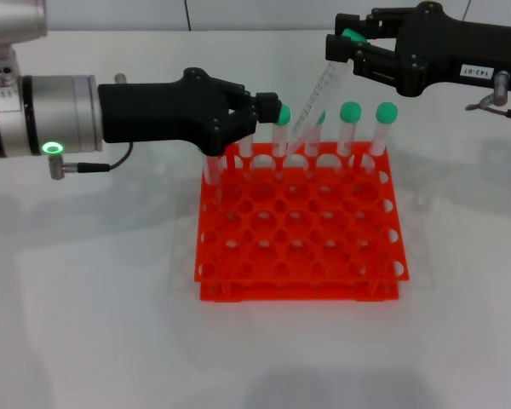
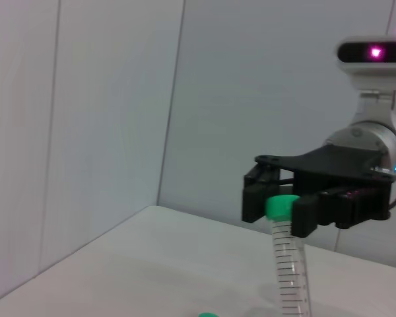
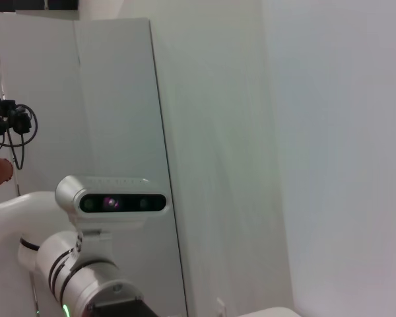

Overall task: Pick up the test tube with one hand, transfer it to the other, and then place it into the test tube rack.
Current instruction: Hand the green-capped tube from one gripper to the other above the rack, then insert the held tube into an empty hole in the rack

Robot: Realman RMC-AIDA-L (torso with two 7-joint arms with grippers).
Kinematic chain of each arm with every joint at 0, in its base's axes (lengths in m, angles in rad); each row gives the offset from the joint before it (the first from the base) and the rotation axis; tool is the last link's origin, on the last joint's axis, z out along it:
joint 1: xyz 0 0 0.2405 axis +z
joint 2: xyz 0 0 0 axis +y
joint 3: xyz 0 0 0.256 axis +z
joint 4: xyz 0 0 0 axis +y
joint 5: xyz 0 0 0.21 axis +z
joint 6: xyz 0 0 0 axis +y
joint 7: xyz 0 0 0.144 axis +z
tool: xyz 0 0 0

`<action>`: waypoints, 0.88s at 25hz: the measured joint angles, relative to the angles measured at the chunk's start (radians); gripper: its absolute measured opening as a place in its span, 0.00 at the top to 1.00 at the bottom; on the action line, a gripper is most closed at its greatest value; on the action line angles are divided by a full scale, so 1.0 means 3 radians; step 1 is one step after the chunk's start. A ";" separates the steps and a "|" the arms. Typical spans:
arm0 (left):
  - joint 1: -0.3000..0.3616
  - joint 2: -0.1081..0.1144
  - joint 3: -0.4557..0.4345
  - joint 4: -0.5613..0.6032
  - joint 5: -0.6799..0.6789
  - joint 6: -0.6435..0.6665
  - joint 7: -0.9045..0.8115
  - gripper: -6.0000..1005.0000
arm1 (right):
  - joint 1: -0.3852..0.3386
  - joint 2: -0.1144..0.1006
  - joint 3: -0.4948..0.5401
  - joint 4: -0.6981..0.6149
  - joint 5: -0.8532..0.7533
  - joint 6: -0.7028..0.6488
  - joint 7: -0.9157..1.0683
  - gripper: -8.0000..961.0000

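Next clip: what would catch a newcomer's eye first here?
The orange-red test tube rack mid-table, green-capped tubes along its far row. Above its far right, the right gripper holds a test tube tilted by its cap. The left gripper sits at the far-left tubes.

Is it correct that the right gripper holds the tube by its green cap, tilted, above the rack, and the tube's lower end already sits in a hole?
Not entirely. In the head view the right gripper does hold the tube by its green cap, tilted, above the rack, but the tube's lower end hangs above the holes, not in one. The left gripper is at the back row.
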 joint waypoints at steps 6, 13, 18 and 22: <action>0.0139 -0.0010 -0.0008 0.0288 -0.0025 0.0059 -0.0215 0.92 | -0.0011 -0.0001 0.0004 0.0000 0.0000 -0.0003 -0.0024 0.70; 0.0283 -0.0004 -0.0022 0.0520 -0.0129 0.0243 -0.0405 0.82 | -0.0026 -0.0001 0.0003 0.0000 0.0000 -0.0004 -0.0027 0.70; 0.0410 -0.0007 -0.0006 0.0843 -0.0132 0.0319 -0.0777 0.71 | -0.0026 -0.0001 -0.0018 -0.0002 0.0000 -0.0013 -0.0033 0.70; 0.0548 -0.0013 0.0035 0.1163 -0.0086 0.0448 -0.1112 0.57 | -0.0031 -0.0001 -0.0024 -0.0004 0.0000 -0.0027 -0.0036 0.70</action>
